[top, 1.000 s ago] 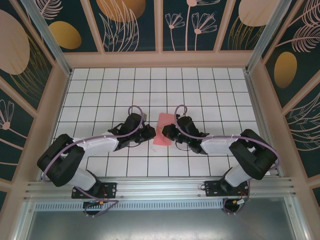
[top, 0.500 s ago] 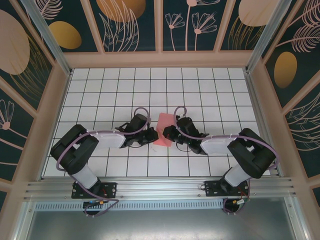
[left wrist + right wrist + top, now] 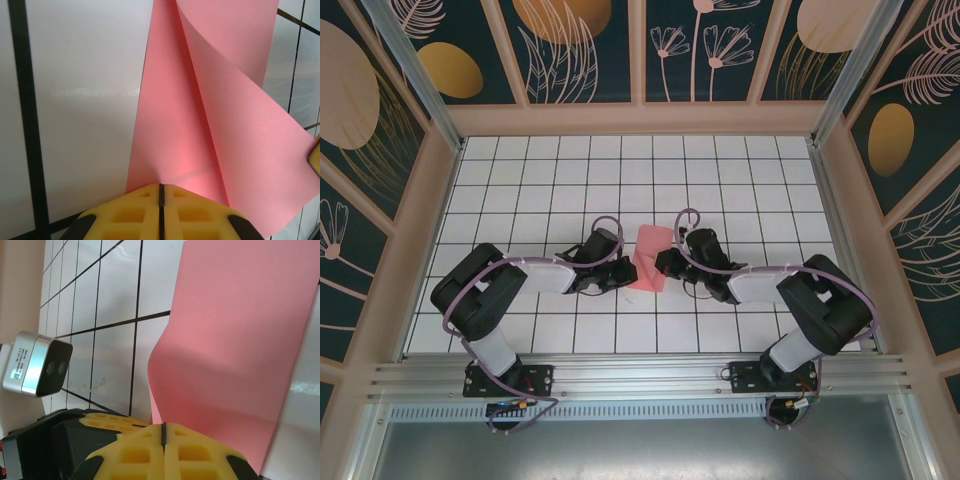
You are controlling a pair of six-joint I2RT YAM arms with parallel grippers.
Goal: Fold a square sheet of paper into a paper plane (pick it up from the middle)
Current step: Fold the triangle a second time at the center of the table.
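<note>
1. change. over the last second the left arm lowers toward the table [image 3: 520, 180], and the left end effector [image 3: 618, 275] now sits at the left edge of the square sheet of paper [image 3: 648, 256]. the right end effector [image 3: 663, 265] has moved slightly further from its base. in the top view the sheet is narrower and less puffed up than before.

2. meaning. i judge this as a fold in progress: one layer lies flat and a second curls over it. no pointed nose is formed, so most of the task is still to do.

3. end effector state.
- left: slightly open, pads with a small gap. in the left wrist view its tip touches the sheet's near edge, where a crease line runs in. i cannot tell whether paper is caught between the pads or only pressed down.
- right: closed. the lifted flap curves up from its tip, so i judge it is pinching that edge.

4. position. the sheet lies near the middle of the table, between the two end effectors and touching both. the left wrist camera [image 3: 37, 365] faces it from across the sheet in the right wrist view.
</note>
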